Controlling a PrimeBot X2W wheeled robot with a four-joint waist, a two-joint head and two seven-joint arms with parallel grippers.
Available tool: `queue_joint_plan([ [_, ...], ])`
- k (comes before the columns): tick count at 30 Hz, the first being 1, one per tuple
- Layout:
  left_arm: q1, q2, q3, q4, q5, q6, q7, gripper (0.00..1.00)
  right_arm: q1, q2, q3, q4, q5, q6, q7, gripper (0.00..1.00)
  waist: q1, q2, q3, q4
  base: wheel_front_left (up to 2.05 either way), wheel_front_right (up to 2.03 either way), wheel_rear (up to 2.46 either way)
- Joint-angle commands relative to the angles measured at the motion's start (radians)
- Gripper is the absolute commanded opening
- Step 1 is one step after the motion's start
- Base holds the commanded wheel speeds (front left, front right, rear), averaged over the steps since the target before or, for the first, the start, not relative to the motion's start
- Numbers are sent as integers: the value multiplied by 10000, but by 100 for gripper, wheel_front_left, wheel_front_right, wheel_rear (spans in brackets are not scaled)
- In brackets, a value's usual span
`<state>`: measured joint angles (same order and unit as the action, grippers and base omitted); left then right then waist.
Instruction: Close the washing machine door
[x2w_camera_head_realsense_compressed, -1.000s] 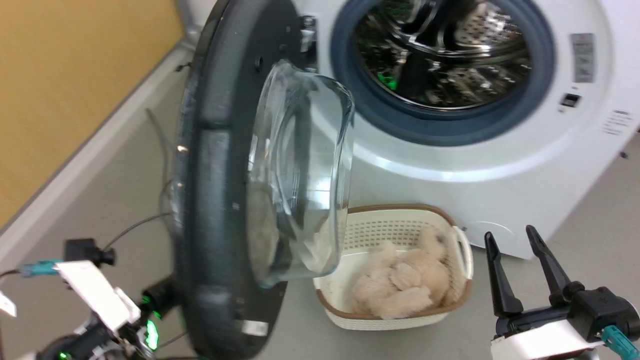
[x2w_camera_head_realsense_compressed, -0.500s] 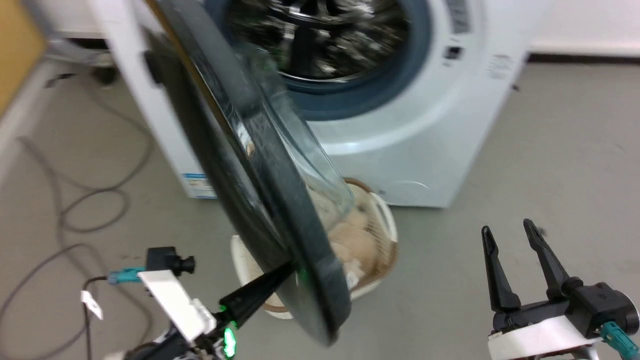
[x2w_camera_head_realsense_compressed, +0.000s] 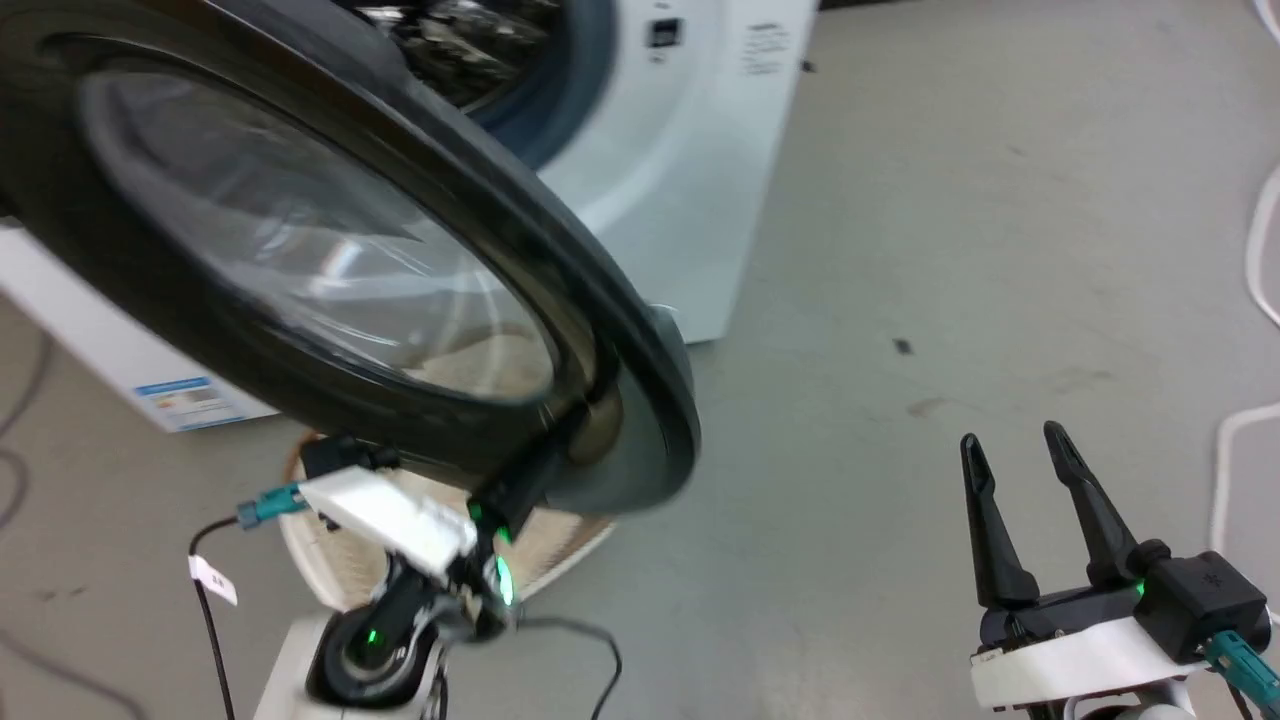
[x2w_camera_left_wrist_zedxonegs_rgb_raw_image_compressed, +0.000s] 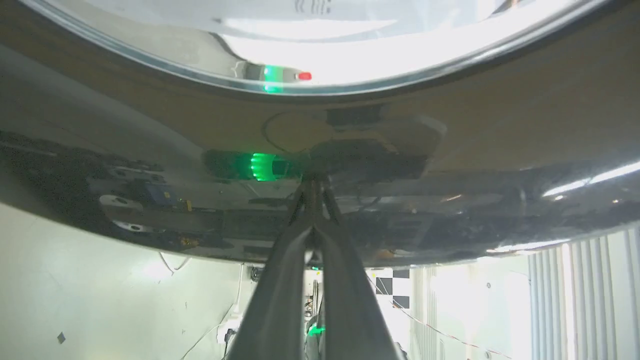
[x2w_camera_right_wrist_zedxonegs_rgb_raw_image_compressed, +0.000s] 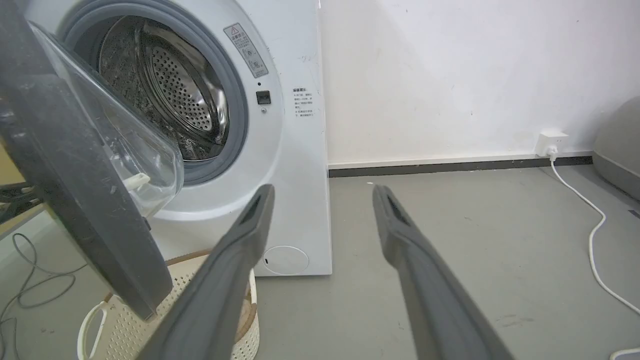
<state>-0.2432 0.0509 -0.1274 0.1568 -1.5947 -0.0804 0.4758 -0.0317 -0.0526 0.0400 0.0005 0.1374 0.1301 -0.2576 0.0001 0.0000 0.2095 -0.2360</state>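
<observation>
The washing machine door (x2w_camera_head_realsense_compressed: 300, 250) stands partly open, its glossy black rim and clear glass turned toward my head camera. In the right wrist view the washing machine door (x2w_camera_right_wrist_zedxonegs_rgb_raw_image_compressed: 75, 175) shows nearly edge-on, with its bulging glass in front of the steel drum (x2w_camera_right_wrist_zedxonegs_rgb_raw_image_compressed: 170, 95). My left gripper (x2w_camera_head_realsense_compressed: 560, 445) is shut, and its tips rest against the lower outer rim. Seen from the left wrist, the left gripper (x2w_camera_left_wrist_zedxonegs_rgb_raw_image_compressed: 312, 185) meets the black rim of the washing machine door (x2w_camera_left_wrist_zedxonegs_rgb_raw_image_compressed: 450, 150). My right gripper (x2w_camera_head_realsense_compressed: 1020, 450) hangs open over the floor at the lower right, holding nothing.
A white laundry basket (x2w_camera_head_realsense_compressed: 310, 545) stands on the floor under the door, in front of the white washing machine (x2w_camera_right_wrist_zedxonegs_rgb_raw_image_compressed: 295, 150). A white cable (x2w_camera_right_wrist_zedxonegs_rgb_raw_image_compressed: 590, 225) runs from a wall socket across the grey floor on the right. Dark cables lie on the left.
The head camera has turned a long way. The door has swung from wide open toward the machine, with my shut left gripper against its lower rim. The right gripper stays open.
</observation>
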Motion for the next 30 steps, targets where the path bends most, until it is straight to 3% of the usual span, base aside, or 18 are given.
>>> queue_joint_plan([
  [1,-411,-6,-97,229,-92,-100,-527,0,-113,24,18,-31,80,6,-42,100,-1,0,255,-488,0,0,0],
  [11,-2194,-6,-898,1748,-525,-383,-3212,0,-163,24,86,-7,254,6,-42,100,-1,0,438,-855,0,0,0],
  [19,-2572,4,-1586,2203,-485,-493,-3945,0,-138,24,-49,15,248,6,-42,100,-1,0,252,-427,0,0,0],
  [24,-1921,619,-2151,1523,749,-499,-4204,0,-43,24,-173,26,162,6,-42,100,-1,0,-111,28,0,0,0],
  [30,-965,2340,-3440,923,3935,-500,-5758,0,148,24,-288,54,33,6,-42,100,-1,0,-667,700,0,0,0],
])
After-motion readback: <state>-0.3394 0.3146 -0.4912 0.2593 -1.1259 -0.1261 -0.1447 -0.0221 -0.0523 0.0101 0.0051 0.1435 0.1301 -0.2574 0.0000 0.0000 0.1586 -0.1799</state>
